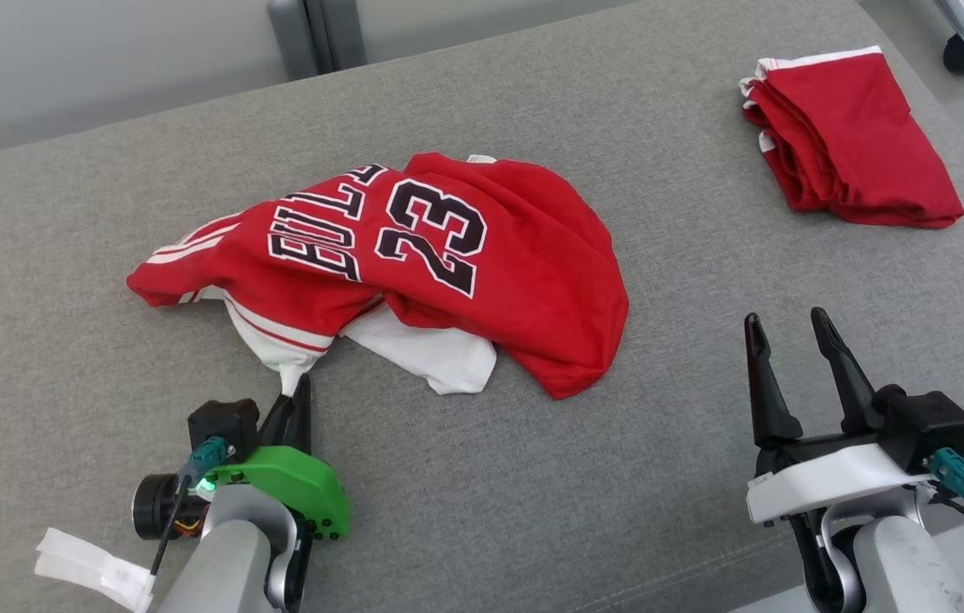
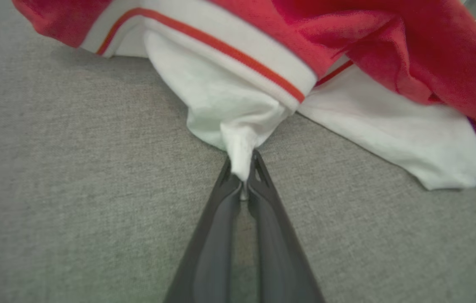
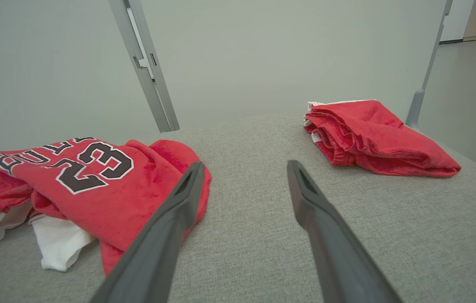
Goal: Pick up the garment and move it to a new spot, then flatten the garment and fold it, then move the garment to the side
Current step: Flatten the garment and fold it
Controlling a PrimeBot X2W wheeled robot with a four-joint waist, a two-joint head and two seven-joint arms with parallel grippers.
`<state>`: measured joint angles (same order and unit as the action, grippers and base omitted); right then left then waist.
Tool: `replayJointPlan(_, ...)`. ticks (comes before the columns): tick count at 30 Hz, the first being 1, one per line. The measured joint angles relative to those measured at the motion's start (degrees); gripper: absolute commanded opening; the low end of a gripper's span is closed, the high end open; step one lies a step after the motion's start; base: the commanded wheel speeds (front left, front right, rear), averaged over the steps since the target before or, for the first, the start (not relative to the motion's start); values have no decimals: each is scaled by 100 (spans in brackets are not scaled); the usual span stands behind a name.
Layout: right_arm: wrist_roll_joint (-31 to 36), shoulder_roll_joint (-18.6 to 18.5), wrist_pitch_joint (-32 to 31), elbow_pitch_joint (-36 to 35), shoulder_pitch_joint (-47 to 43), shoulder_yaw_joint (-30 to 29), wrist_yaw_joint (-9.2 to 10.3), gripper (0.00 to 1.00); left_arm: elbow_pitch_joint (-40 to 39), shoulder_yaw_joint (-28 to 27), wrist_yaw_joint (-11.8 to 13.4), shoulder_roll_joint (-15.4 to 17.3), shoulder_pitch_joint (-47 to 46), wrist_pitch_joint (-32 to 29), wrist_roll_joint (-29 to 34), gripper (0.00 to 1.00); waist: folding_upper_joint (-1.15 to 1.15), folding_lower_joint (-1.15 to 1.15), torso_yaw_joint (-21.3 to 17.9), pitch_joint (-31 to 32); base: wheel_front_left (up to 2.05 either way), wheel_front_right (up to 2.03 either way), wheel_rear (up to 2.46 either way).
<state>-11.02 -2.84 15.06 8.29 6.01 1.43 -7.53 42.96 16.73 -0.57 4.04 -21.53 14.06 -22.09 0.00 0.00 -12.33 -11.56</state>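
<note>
While the crumpled red jersey (image 1: pixel 482 255) lies at the middle of the grey surface (image 1: pixel 550 477), the left end effector (image 1: pixel 299 392) pinches tight on a white corner at its near edge, and the right end effector (image 1: pixel 788 328) hovers off to the side, fingers spread, gripping nothing.

Red jersey (image 1: pixel 516 255), black numbers outlined in white
Its white trim has a thin red stripe; folded cloth (image 1: pixel 857 145) is red, white-edged I think; table (image 1: pixel 65 383) plain grey.
</note>
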Motion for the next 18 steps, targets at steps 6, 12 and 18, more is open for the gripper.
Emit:
replayJointPlan(6, 0, 1, -1, 13, -13, -31, 0, 100, -537, -149, 63, 38, -17, 89, 102, 0, 0, 0, 247, 117, 0, 0, 0)
replayJointPlan(12, 1, 1, 0, 46, -94, -70, 0, 100, -1745, -563, 145, 286, 348, 98, 143, 0, 0, 0, 608, 290, 0, 0, 0)
replayJointPlan(18, -9, 2, 0, 99, -180, -82, 0, 100, -3176, -677, 285, 786, 1113, -68, 337, 0, 0, 0, 1062, 478, 0, 0, 0)
